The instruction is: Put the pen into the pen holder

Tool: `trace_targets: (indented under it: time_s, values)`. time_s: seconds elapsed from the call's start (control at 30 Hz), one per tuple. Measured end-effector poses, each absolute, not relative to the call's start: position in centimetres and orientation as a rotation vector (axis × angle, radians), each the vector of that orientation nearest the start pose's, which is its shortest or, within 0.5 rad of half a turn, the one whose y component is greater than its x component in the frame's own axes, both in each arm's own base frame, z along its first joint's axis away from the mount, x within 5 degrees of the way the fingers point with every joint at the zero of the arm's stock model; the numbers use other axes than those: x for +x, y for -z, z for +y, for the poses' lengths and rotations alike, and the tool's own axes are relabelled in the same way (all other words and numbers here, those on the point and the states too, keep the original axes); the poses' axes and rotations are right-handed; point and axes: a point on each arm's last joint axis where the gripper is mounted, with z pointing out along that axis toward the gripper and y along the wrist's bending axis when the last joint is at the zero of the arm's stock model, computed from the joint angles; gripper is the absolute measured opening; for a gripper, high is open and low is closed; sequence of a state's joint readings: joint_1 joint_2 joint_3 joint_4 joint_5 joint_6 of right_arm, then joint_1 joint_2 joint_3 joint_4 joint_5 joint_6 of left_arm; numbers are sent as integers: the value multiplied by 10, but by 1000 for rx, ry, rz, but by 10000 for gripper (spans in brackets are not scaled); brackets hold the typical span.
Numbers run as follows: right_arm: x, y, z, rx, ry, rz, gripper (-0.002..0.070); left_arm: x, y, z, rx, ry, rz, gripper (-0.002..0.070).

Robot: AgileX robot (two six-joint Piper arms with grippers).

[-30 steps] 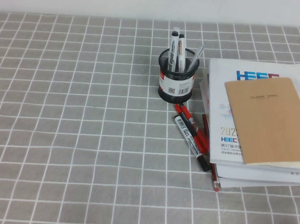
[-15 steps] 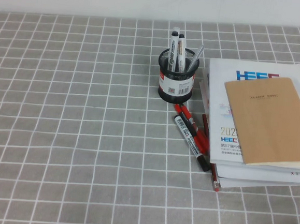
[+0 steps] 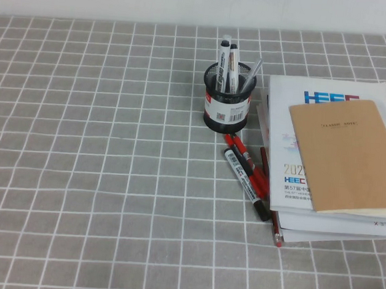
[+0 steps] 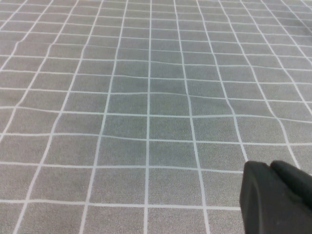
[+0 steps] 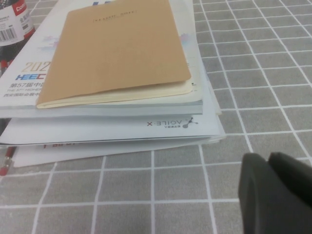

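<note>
The black wire-mesh pen holder (image 3: 228, 107) with a white and red barcode label stands upright at the middle of the table. Two white-barrelled pens with black caps (image 3: 224, 56) (image 3: 233, 66) stand in it beside a thin silver pen (image 3: 254, 72). The holder's label edge shows in the right wrist view (image 5: 13, 24). My left gripper (image 4: 270, 168) is shut and empty over bare cloth. My right gripper (image 5: 269, 158) is shut and empty, on the near side of the book stack. Neither gripper shows in the high view.
A darker marker with a white printed label (image 3: 245, 183) and red pens (image 3: 250, 165) lie in front of the holder. A stack of books (image 3: 294, 213) topped by a tan notebook (image 3: 346, 153) lies at the right, and shows in the right wrist view (image 5: 117, 48).
</note>
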State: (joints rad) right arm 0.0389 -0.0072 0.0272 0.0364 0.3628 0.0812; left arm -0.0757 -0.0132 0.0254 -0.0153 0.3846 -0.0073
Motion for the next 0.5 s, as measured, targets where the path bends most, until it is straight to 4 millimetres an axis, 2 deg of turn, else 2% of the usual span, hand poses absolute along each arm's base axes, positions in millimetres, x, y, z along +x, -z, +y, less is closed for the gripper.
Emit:
trace_targets:
  time_s: [0.5]
  values:
    - [53, -172, 3, 66, -124, 1867, -12, 52, -171, -4, 55, 72, 1880, -5]
